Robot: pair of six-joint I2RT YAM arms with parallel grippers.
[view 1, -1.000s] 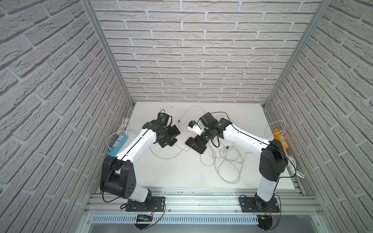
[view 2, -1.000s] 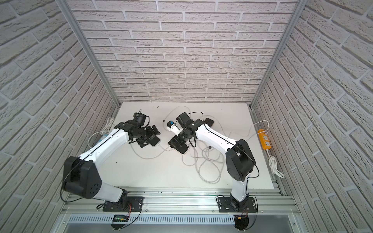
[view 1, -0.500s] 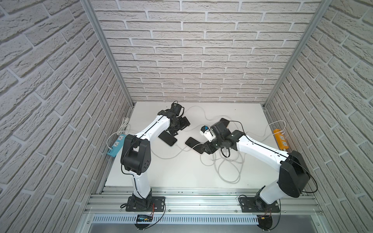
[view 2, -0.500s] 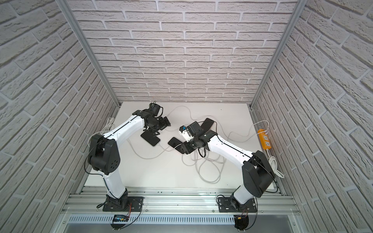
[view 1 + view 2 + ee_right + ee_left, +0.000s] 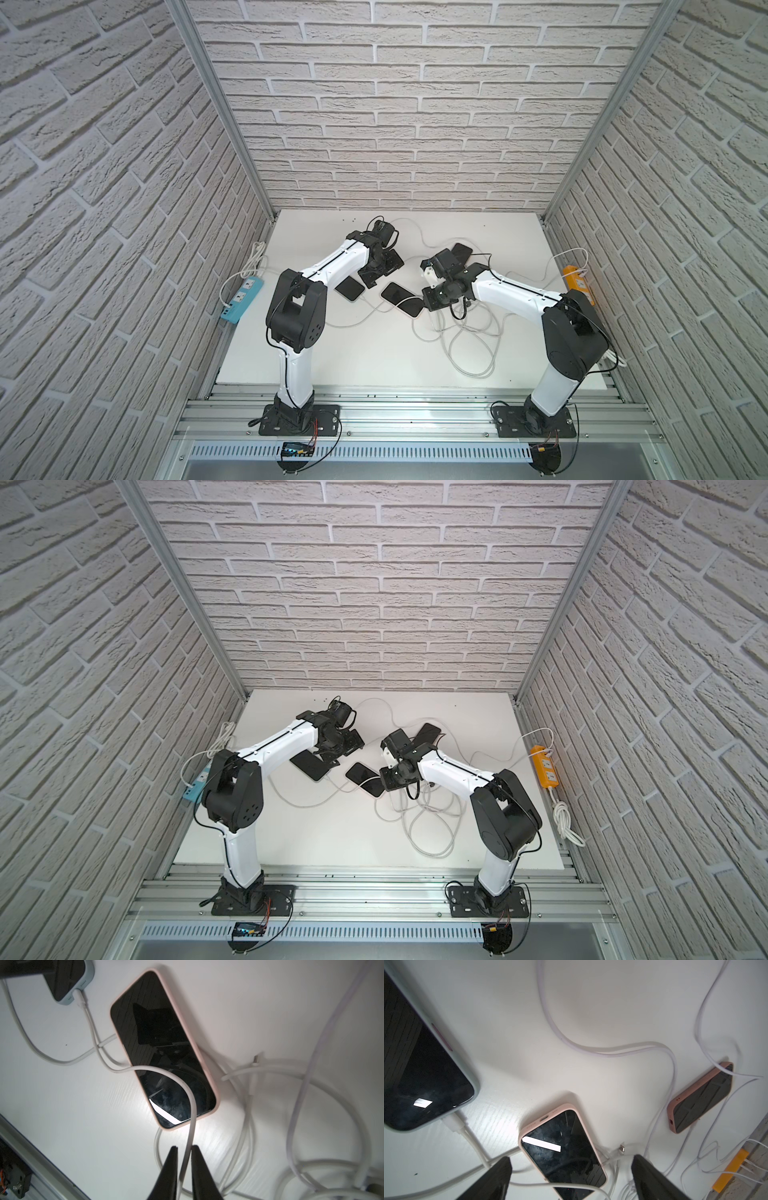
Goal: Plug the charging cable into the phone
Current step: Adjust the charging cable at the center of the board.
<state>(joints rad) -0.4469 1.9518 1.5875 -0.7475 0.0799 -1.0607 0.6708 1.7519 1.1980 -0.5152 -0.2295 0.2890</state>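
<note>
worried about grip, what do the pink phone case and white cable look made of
The pink phone case looks like matte silicone: soft rounded rim, no glare. The white cable seems a smooth rubbery plastic sheath, bending in loose curves.

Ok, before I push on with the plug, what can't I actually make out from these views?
Right gripper: right wrist view leaves a sliver either side of the cable, so a firm pinch is unclear; in both top views the wrist covers it.
Loose plug: blurred there, tiny in left wrist view; type unreadable.
Far phone: partly behind the right arm in both top views.
Pink phone: its port faces away in right wrist view.
</note>
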